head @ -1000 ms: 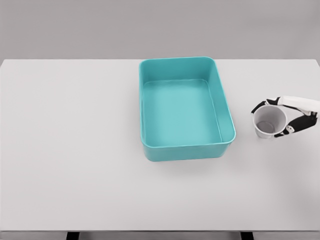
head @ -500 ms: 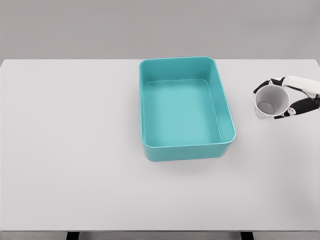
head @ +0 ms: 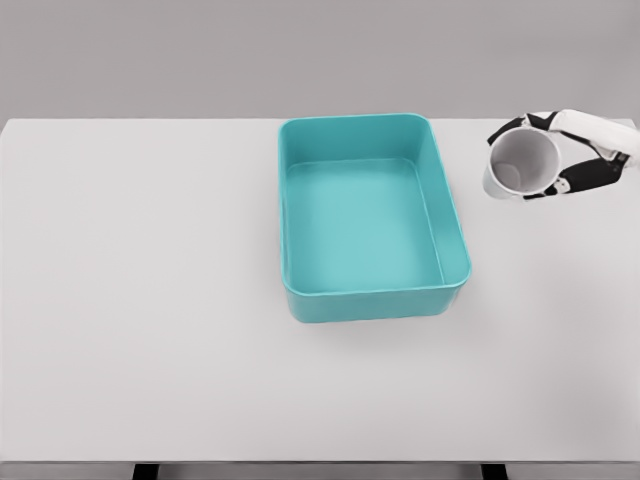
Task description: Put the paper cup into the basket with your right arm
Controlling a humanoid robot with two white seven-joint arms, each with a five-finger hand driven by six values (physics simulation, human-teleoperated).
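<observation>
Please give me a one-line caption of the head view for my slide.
Right hand grips the tilted paper cup beside the empty teal basket.

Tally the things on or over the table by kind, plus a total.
Basket: 1, teal, nothing in it.
Paper cup: 1, white, held in the right hand, right of the basket.
Total: 2
</observation>
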